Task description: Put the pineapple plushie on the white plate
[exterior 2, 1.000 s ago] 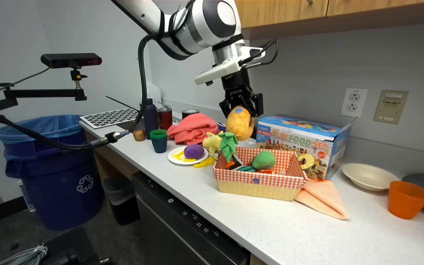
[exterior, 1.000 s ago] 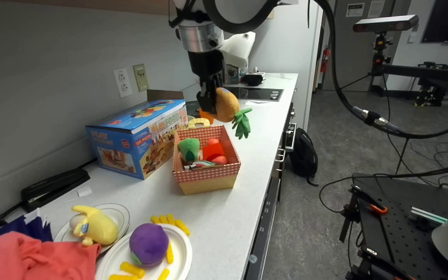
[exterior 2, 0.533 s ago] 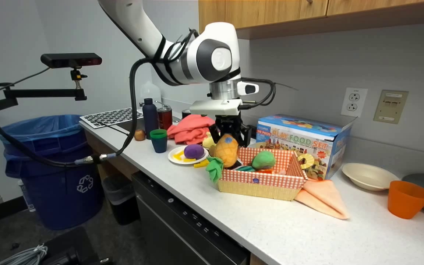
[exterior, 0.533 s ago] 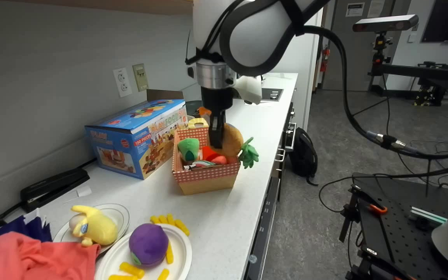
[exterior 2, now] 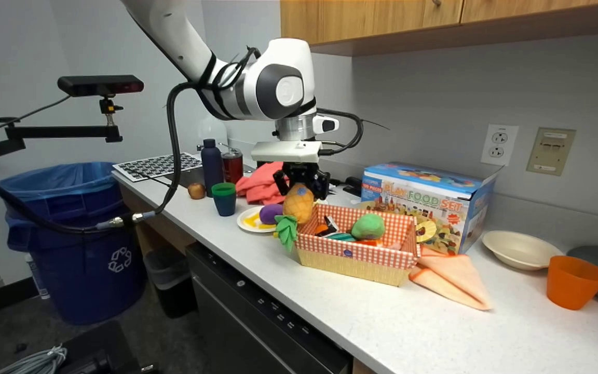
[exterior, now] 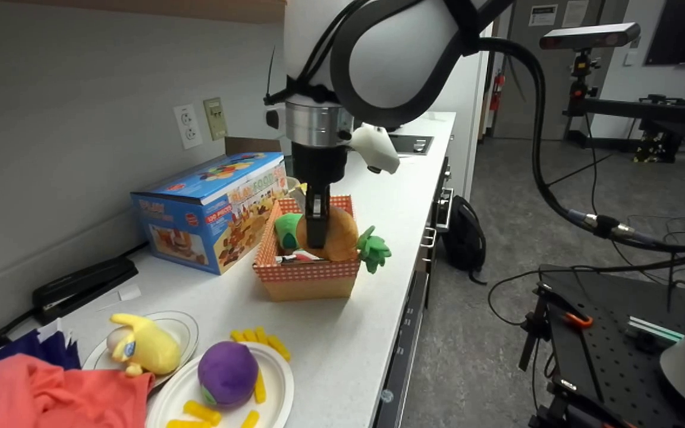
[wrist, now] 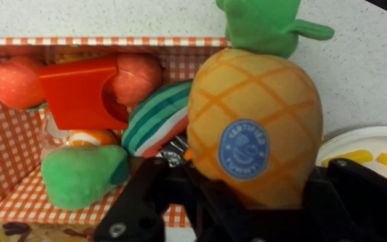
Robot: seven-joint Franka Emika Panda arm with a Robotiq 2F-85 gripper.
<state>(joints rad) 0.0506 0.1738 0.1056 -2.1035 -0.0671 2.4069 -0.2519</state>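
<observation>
The pineapple plushie (exterior: 342,235) is orange-yellow with a green leafy crown. My gripper (wrist: 264,193) is shut on its base, as the wrist view shows, with a finger on either side. In both exterior views the plushie (exterior 2: 298,205) is low at the plate end of the checked basket (exterior 2: 353,265), its crown sticking out past the basket's side towards the counter edge. The white plate (exterior: 285,380) lies beyond that end of the basket, apart from the plushie. It bears a purple round toy (exterior: 228,373) and several yellow sticks. Part of the plate (wrist: 378,133) shows in the wrist view.
The basket holds a green toy (wrist: 82,176), a red box (wrist: 79,97) and a watermelon slice (wrist: 158,116). A pale yellow toy (exterior: 155,351) lies beside the plate. A blue play-food box (exterior: 200,208) stands by the wall. A green cup (exterior 2: 224,200) stands beyond the plate.
My gripper has come down with the pineapple plushie from above the basket, then moved towards the plate. The basket has shifted slightly towards the plate too.
</observation>
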